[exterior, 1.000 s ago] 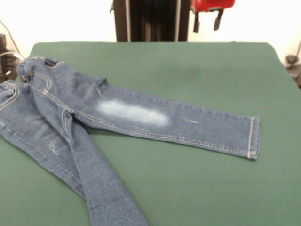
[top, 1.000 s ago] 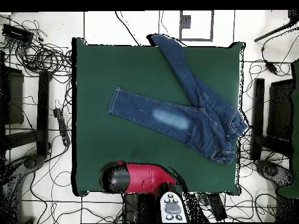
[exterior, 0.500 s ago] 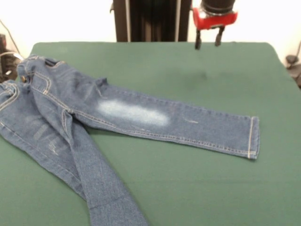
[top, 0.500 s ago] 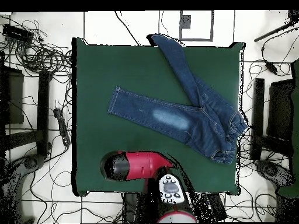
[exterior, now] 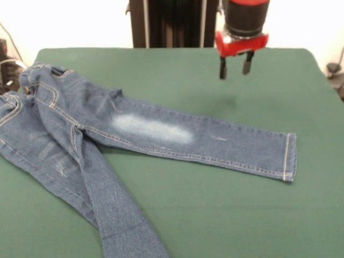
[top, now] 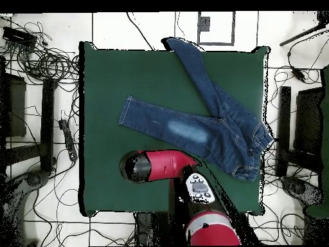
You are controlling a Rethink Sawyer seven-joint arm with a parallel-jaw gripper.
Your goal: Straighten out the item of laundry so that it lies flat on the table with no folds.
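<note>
Lower and further out over the table (exterior: 177, 215) than a second ago, the gripper (exterior: 234, 65) now hangs above bare green cloth, its two dark fingers (exterior: 222, 68) spread apart with nothing between them. It is near the jeans (exterior: 153, 130) but not touching them. One leg lies flat, stretched toward the hemmed cuff (exterior: 289, 157); the other leg angles off past the front edge, and the waistband end looks bunched. No label or writing can be read on the denim.

Green table (exterior: 215, 215) under spread jeans (exterior: 150, 131)
</note>
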